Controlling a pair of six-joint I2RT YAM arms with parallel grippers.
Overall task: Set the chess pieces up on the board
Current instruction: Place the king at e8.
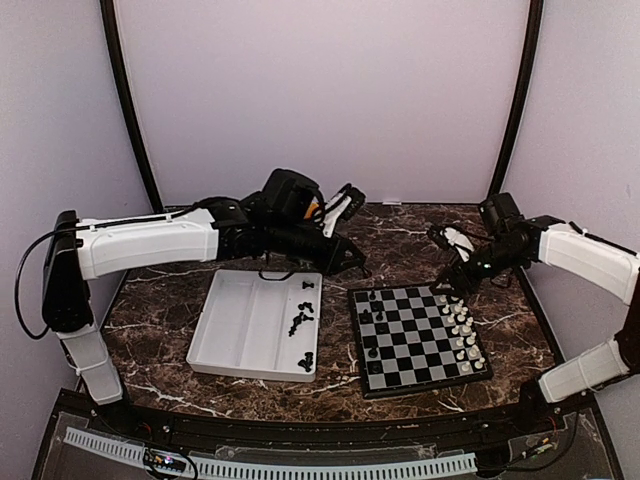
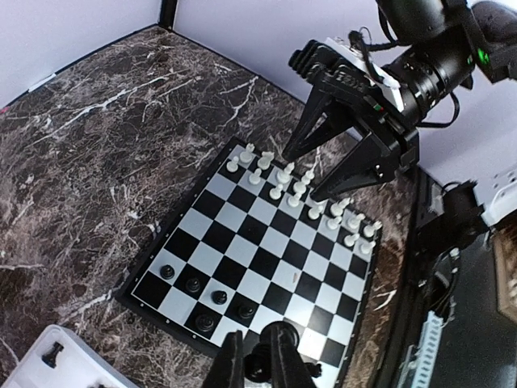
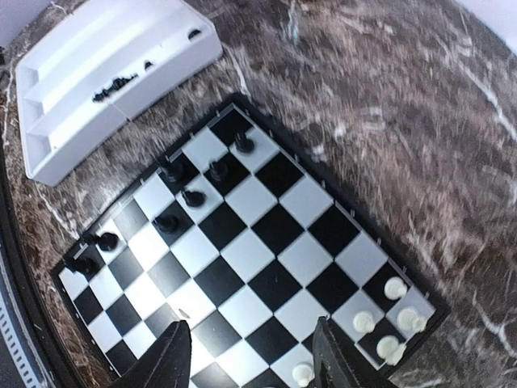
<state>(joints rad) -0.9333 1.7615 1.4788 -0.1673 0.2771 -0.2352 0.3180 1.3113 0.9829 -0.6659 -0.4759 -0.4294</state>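
The board (image 1: 420, 335) lies right of centre on the marble table. Several white chess pieces (image 1: 462, 325) stand along its right side and a few black ones (image 1: 372, 320) on its left side. My left gripper (image 1: 348, 264) hovers over the board's far left corner. In the left wrist view it (image 2: 258, 331) is shut on a black chess piece (image 2: 258, 365) above the board's edge. My right gripper (image 1: 447, 288) is over the far right corner, open and empty (image 3: 249, 322). It also shows in the left wrist view (image 2: 311, 174), above the white pieces (image 2: 291, 182).
A white compartmented tray (image 1: 250, 325) sits left of the board with several loose black pieces (image 1: 300, 320) in its right compartment. It also shows in the right wrist view (image 3: 97, 73). Dark frame posts stand at the back corners.
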